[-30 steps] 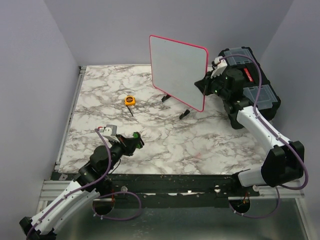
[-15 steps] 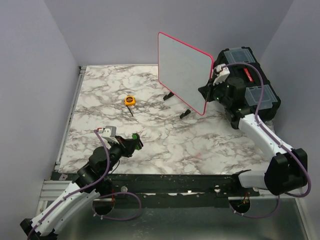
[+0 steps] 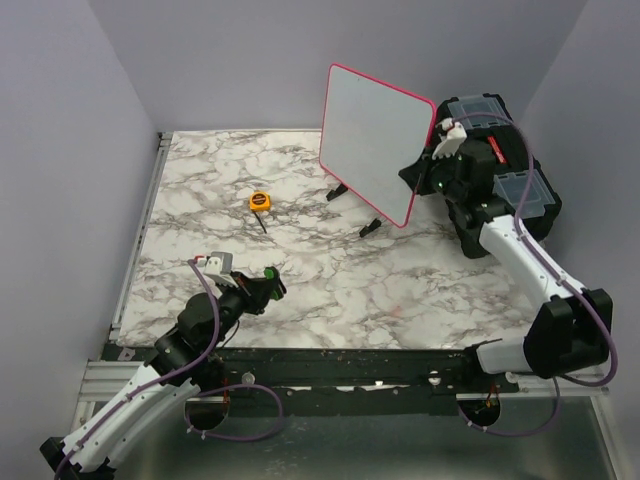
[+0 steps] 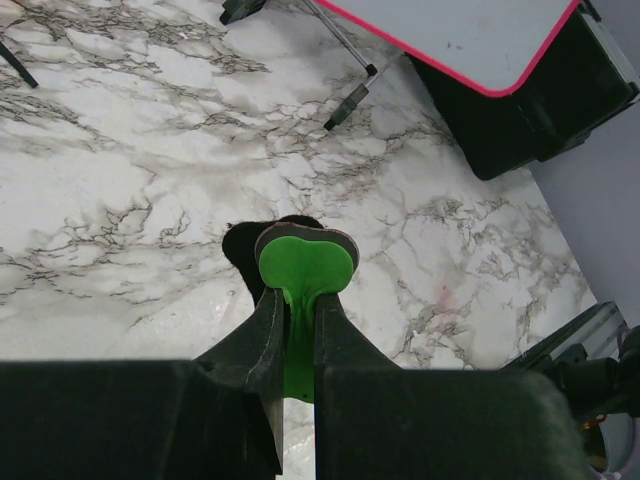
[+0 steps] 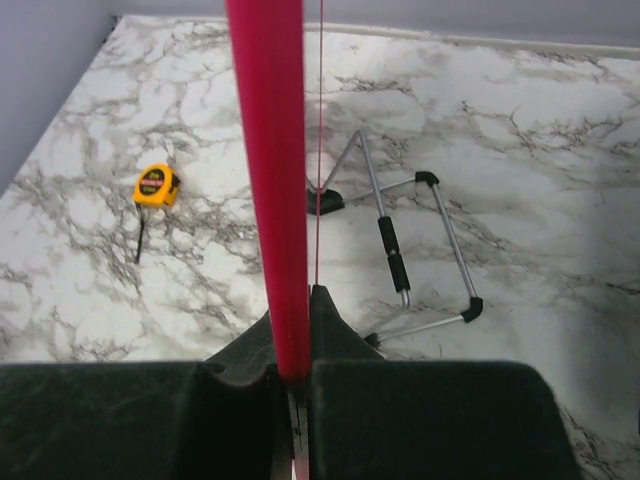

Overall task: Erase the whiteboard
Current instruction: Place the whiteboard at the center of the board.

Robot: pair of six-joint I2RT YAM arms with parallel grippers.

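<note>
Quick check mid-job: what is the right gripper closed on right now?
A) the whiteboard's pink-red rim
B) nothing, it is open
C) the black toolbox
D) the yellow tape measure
A: in the right wrist view the right gripper has its jaws shut on the pink-red rim of the whiteboard.

Top external: set high beyond the 6 o'clock edge of the marble table (image 3: 330, 280), looking down over all of it. Left wrist: low and close, facing 1 o'clock. Right wrist: high at 3 o'clock, tight against the whiteboard (image 5: 265, 180) rim, facing 11 o'clock, sharing the wire stand (image 5: 390, 245) with both others.
</note>
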